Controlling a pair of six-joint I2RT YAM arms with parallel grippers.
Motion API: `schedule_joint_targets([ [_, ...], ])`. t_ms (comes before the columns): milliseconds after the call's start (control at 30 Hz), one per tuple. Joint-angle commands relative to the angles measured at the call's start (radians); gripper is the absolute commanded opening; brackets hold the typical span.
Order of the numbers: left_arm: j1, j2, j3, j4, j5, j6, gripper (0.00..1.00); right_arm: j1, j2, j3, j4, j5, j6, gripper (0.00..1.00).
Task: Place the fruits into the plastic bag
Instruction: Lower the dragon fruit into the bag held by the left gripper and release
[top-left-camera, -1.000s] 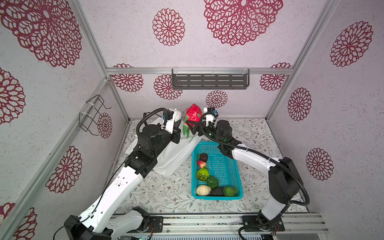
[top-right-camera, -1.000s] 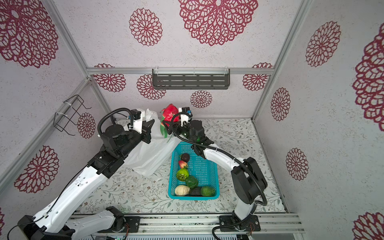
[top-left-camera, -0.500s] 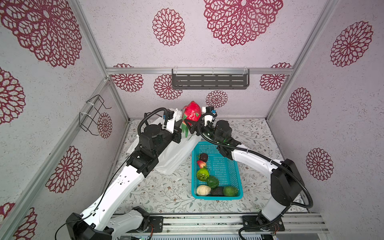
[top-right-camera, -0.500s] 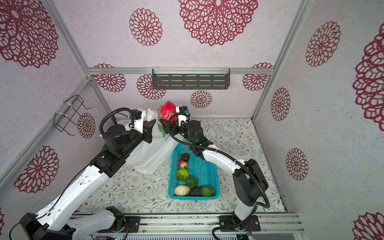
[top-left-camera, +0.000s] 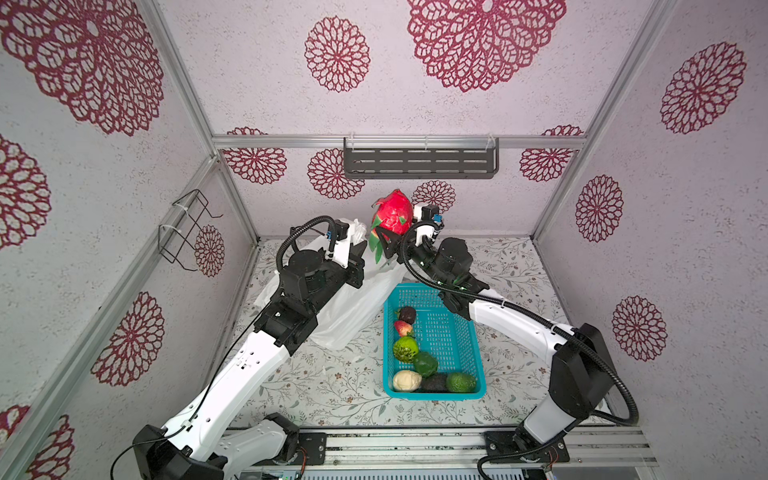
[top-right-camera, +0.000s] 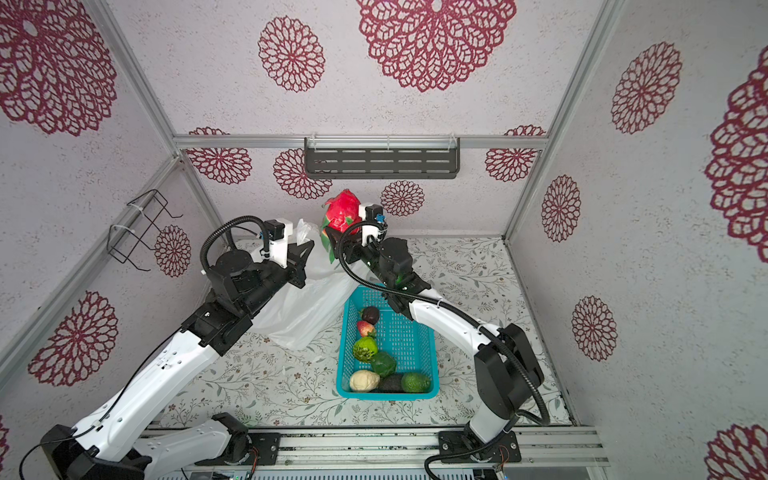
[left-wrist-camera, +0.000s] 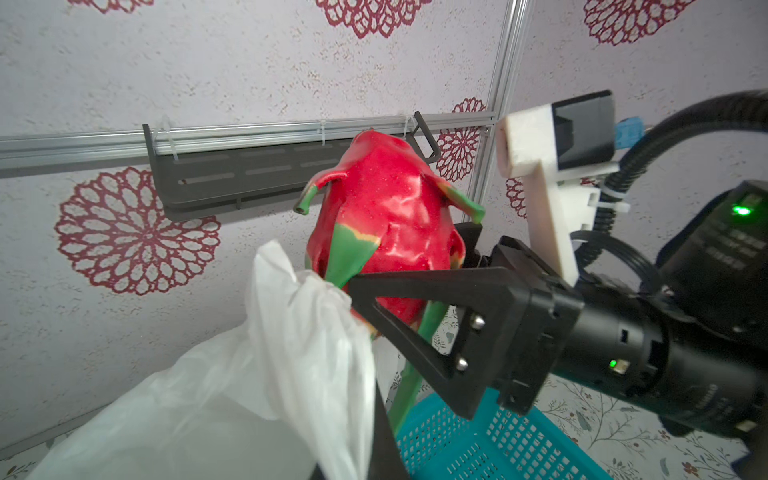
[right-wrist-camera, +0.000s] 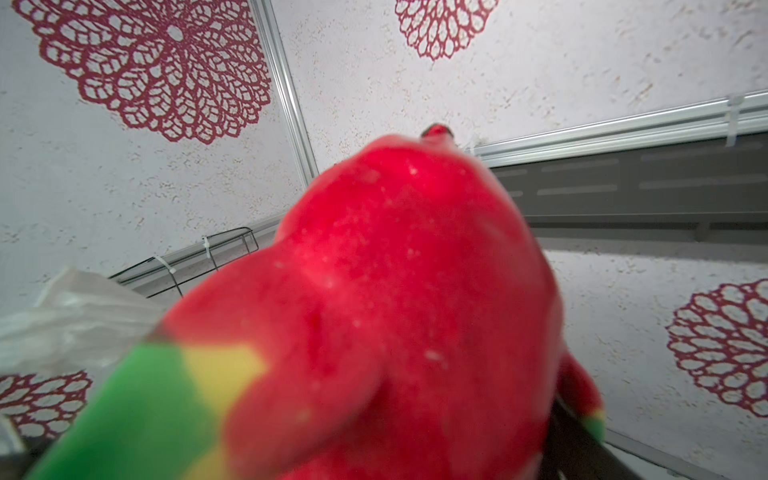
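Note:
The red-pink dragon fruit (top-left-camera: 392, 214) (top-right-camera: 344, 212) (left-wrist-camera: 386, 224) (right-wrist-camera: 395, 311) hangs high near the back wall, and my right gripper (top-left-camera: 392, 233) (top-right-camera: 337, 232) is shut on its lower part. The white plastic bag (top-left-camera: 357, 299) (top-right-camera: 303, 307) (left-wrist-camera: 249, 395) (right-wrist-camera: 62, 316) is lifted at one top edge, with my left gripper (top-left-camera: 358, 248) (top-right-camera: 305, 249) (left-wrist-camera: 365, 457) shut on it. The fruit is right beside and slightly above the raised bag edge. Other fruits lie in the turquoise basket (top-left-camera: 434, 397) (top-right-camera: 386, 395): a dark one (top-left-camera: 407, 314), a small red one (top-left-camera: 402, 328), a bumpy green one (top-left-camera: 406, 349), a cream lump (top-left-camera: 406, 380).
A dark slotted shelf (top-left-camera: 419, 162) hangs on the back wall just above the raised fruit. A wire rack (top-left-camera: 187, 228) is fixed to the left wall. The basket sits right of the bag, under my right arm.
My right gripper has lifted the dragon fruit a little higher and nearer the back wall. The left gripper and the bag have barely moved.

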Motion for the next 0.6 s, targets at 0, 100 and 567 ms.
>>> schedule_joint_targets([
  [0, 0.007, -0.009, 0.003, 0.049, 0.016, -0.013, 0.0, -0.005, 0.016, 0.064, 0.183, 0.053, 0.066, 0.33],
  [100, 0.008, -0.003, -0.002, 0.071, 0.014, -0.026, 0.0, -0.002, 0.037, 0.05, 0.239, 0.028, 0.118, 0.32],
  [567, 0.012, 0.066, 0.022, 0.12, -0.108, -0.068, 0.0, 0.065, -0.106, -0.209, 0.236, -0.054, 0.169, 0.3],
])
